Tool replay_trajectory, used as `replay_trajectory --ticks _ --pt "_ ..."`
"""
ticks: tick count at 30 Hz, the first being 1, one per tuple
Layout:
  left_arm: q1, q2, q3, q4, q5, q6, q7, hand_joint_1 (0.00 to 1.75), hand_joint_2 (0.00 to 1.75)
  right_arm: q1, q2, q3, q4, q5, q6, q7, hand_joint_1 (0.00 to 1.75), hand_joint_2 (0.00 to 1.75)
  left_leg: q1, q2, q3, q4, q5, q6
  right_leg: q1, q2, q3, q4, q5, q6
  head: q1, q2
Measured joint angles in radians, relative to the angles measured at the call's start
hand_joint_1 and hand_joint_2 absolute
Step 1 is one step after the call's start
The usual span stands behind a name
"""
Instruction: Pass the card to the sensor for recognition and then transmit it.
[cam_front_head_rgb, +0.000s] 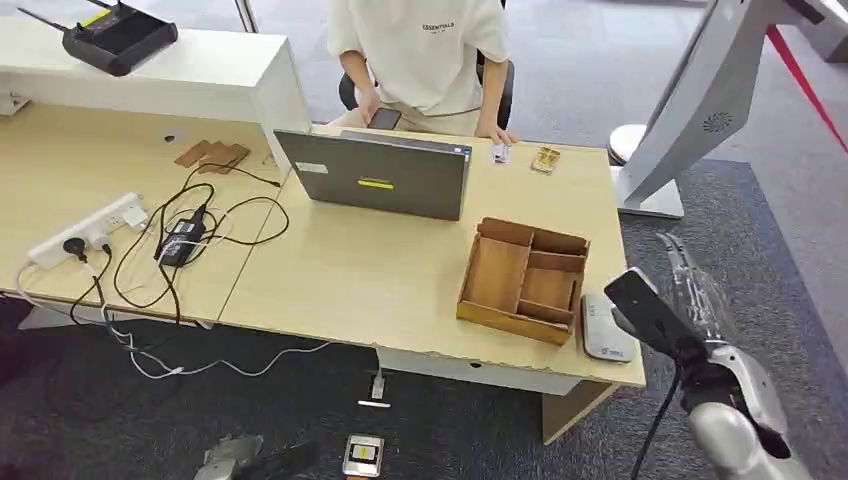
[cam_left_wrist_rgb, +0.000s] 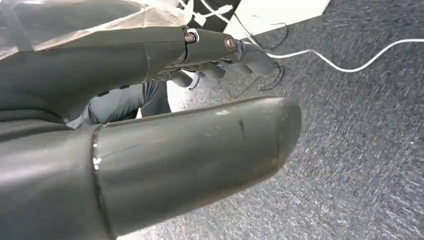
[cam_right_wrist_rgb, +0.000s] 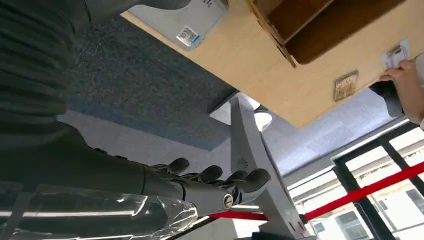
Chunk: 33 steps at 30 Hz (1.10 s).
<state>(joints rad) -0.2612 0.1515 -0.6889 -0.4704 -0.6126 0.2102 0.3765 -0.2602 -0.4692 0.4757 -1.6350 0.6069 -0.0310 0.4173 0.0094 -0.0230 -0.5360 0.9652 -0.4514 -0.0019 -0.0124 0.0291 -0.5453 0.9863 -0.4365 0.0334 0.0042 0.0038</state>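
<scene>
Right hand (cam_front_head_rgb: 690, 285) raised off the tabletop's (cam_front_head_rgb: 400, 290) near right corner, beside the sensor (cam_front_head_rgb: 606, 328), a flat grey-white device lying at the edge just right of the wooden tray (cam_front_head_rgb: 523, 280). Fingers extended and apart under a clear plastic cover; the right wrist view shows them lightly curved with nothing between them. Left hand (cam_left_wrist_rgb: 150, 125) hangs low over the carpet, fingers loosely bent, thumb out, nothing held. Cards: a small white card (cam_front_head_rgb: 499, 153) and a brownish one (cam_front_head_rgb: 545, 159) lie at the far edge of the tabletop, right of the laptop (cam_front_head_rgb: 380, 175), next to the seated person's hand (cam_front_head_rgb: 492, 133); in the right wrist view that hand touches the white card. Which of the two is the task's card, cannot tell. Judgement: opening step, card not yet taken, so nothing scanned or passed on. Next move calls for the right hand to reach across past the tray to the far edge, or to receive the card from the person, then bring it flat over the sensor.
</scene>
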Motion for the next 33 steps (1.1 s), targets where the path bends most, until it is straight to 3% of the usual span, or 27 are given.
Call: replay_trajectory --ticks 17,33 --pt "-0.003 0.006 0.000 -0.025 -0.003 -0.011 0.012 0.00 0.00 0.046 0.053 0.057 0.018 0.201 0.047 0.013 0.00 1.75 0.000 0.000 0.000 0.000 0.000 0.000 0.000 0.000 0.000 0.000 0.000 0.000 0.000 0.000" --pt "-0.016 0.001 -0.002 -0.030 -0.025 -0.016 0.012 0.00 0.00 0.033 0.141 0.132 0.080 0.273 0.092 -0.002 0.00 1.75 0.000 0.000 0.000 0.000 0.000 0.000 0.000 0.000 0.000 0.000 0.000 0.000 0.000 0.000"
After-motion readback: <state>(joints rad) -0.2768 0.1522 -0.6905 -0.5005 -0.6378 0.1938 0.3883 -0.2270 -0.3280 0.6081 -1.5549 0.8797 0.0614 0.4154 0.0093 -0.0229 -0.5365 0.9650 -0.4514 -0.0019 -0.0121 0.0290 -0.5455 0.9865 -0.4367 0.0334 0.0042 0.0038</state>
